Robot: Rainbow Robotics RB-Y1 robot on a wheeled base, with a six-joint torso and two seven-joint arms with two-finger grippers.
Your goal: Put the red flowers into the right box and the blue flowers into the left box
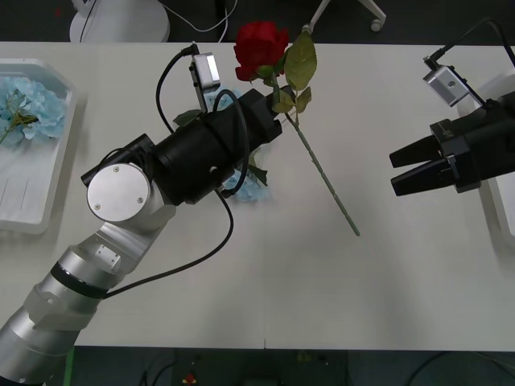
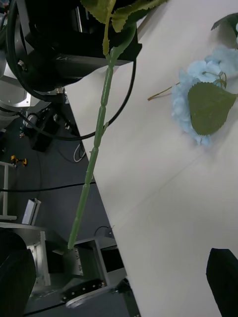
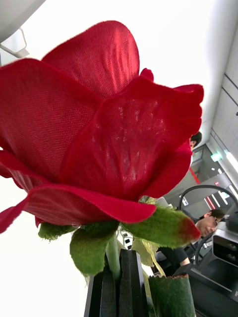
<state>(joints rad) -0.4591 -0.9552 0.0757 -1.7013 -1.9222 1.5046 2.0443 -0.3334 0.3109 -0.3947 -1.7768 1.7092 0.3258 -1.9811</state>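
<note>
Setting: a white worktop (image 1: 265, 297) with a robot's two arms reaching over it.
Left gripper (image 3: 118, 282): near the middle of the far edge, its black fingers pressed together on a red rose's stem just under the bloom.
Red rose (image 1: 259, 44): held clear of the worktop, bloom toward the far edge, its long green stem (image 1: 326, 181) slanting back toward the middle and the right side.
Why held so: a grip close under the head probably keeps the heavy bloom from swinging, and leaves the stem end free, pointing toward the other arm, which would suit a hand-over.
Right gripper (image 1: 402, 170): hovering near the right edge, black fingers fully parted, holding nothing, facing the stem's free end.
Right box (image 1: 505, 207): a sliver of white tray at the right edge, beyond the right gripper.
Left box (image 1: 48, 189): white tray at the far left corner, with a pale blue cluster (image 1: 24, 108) already inside.
Loose blue flower (image 2: 198, 101): lying on the worktop under the left arm, near the middle, not yet sorted.
</note>
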